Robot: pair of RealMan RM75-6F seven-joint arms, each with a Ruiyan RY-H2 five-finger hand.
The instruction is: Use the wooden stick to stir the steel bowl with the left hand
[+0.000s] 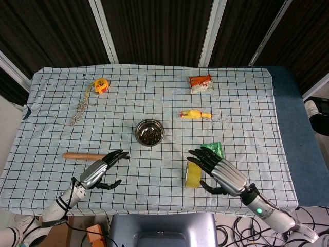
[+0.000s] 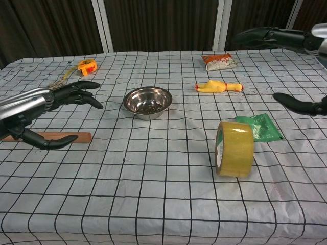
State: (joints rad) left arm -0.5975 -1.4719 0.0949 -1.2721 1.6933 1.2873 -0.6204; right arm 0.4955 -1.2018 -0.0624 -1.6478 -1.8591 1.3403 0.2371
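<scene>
Steel catches our eye first: the steel bowl (image 1: 150, 132) sits near the middle of the checked tablecloth (image 1: 247, 103), with dark bits inside. At about eight o'clock from it lies the wooden stick (image 1: 82, 155), flat on the cloth. Our left hand (image 1: 97, 172) hovers just over the stick's near end, fingers spread wide and holding nothing; in the chest view the same hand (image 2: 36, 109) has its thumb curved below, close above the stick (image 2: 71, 137).

At five o'clock from the bowl our right hand (image 1: 221, 172) is also spread wide and empty, just beside an upright roll of yellow tape (image 1: 193, 175) and partly over a green packet (image 1: 213, 149). A yellow rubber chicken (image 1: 195, 114) lies at two o'clock, an orange snack bag (image 1: 200, 83) beyond it. At ten o'clock we see a yellow tape measure (image 1: 102, 85) and a rope (image 1: 82, 108).
</scene>
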